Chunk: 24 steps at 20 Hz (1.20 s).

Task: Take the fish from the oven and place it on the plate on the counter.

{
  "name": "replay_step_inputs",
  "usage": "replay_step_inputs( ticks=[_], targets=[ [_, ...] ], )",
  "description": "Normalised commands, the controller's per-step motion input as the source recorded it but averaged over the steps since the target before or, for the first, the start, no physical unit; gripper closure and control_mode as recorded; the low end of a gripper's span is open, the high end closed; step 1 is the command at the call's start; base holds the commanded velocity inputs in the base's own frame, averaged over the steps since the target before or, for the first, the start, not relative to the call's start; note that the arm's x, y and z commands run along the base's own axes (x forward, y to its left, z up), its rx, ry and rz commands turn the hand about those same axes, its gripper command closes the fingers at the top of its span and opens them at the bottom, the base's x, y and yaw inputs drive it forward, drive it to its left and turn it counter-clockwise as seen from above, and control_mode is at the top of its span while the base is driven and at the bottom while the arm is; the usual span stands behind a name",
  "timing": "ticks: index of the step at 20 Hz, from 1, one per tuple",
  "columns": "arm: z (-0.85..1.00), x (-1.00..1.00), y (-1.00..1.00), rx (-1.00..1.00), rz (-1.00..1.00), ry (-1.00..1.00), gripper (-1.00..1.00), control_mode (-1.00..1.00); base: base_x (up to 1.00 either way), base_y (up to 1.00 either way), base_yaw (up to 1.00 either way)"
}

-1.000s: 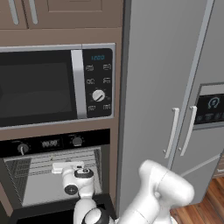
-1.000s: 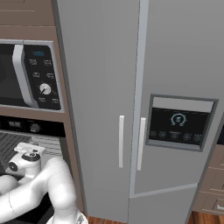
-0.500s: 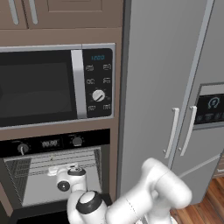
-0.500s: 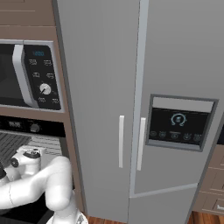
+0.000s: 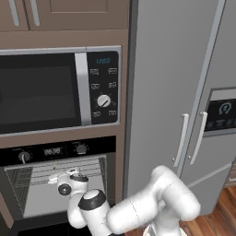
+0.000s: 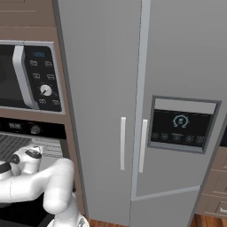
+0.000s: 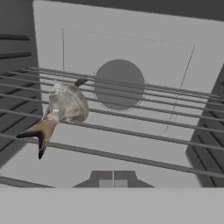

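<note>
The oven [image 5: 55, 184] stands open under the microwave [image 5: 60, 90], set in a brown cabinet column beside the tall grey fridge [image 5: 184, 92]. In the left base view its pale cavity shows with a wire rack [image 5: 60, 168] across it and two knobs and a small display on the black panel above. The white arm reaches from the lower right into the oven mouth, its hand [image 5: 67, 182] just in front of the rack. In the right base view the arm bends in from the lower left and the hand [image 6: 29, 159] sits at the oven opening, below the microwave's control panel [image 6: 42, 77]. The fridge there shows its two vertical handles [image 6: 132, 144] and a dark dispenser panel [image 6: 181, 126]. In the hand view the fish [image 7: 61, 111] lies on the wire rack [image 7: 144, 127] inside the oven, to the left of centre, its silvery body toward the back wall and its dark forked tail pointing down and toward the camera. It is well apart from the fingers [image 7: 113, 183], whose two tips stand pressed together at the bottom of that view, closed on nothing. Behind the rack the grey back wall carries a round fan disc [image 7: 119, 85].
</note>
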Motion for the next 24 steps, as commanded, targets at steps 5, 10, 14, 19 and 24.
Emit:
replay_step_inputs(
  ticks=[5, 10, 14, 19, 24],
  targets=[
    [-1.00, -0.97, -0.13, -0.01, 0.11, 0.42, 1.00, -1.00, 0.00, 0.00, 0.00],
    [-1.00, -1.00, -0.20, 0.00, 0.07, 0.47, 1.00, -1.00, 0.00, 0.00, 0.00],
    [-1.00, -1.00, -0.25, 0.00, 0.08, 0.29, 1.00, -1.00, 0.00, 0.00, 0.00],
    [-1.00, -1.00, -0.17, -0.01, 0.05, 0.13, 1.00, -1.00, 0.00, 0.00, 0.00],
    [-1.00, -1.00, -0.04, -0.08, 0.01, 0.09, 1.00, -1.00, 0.00, 0.00, 0.00]
  ],
)
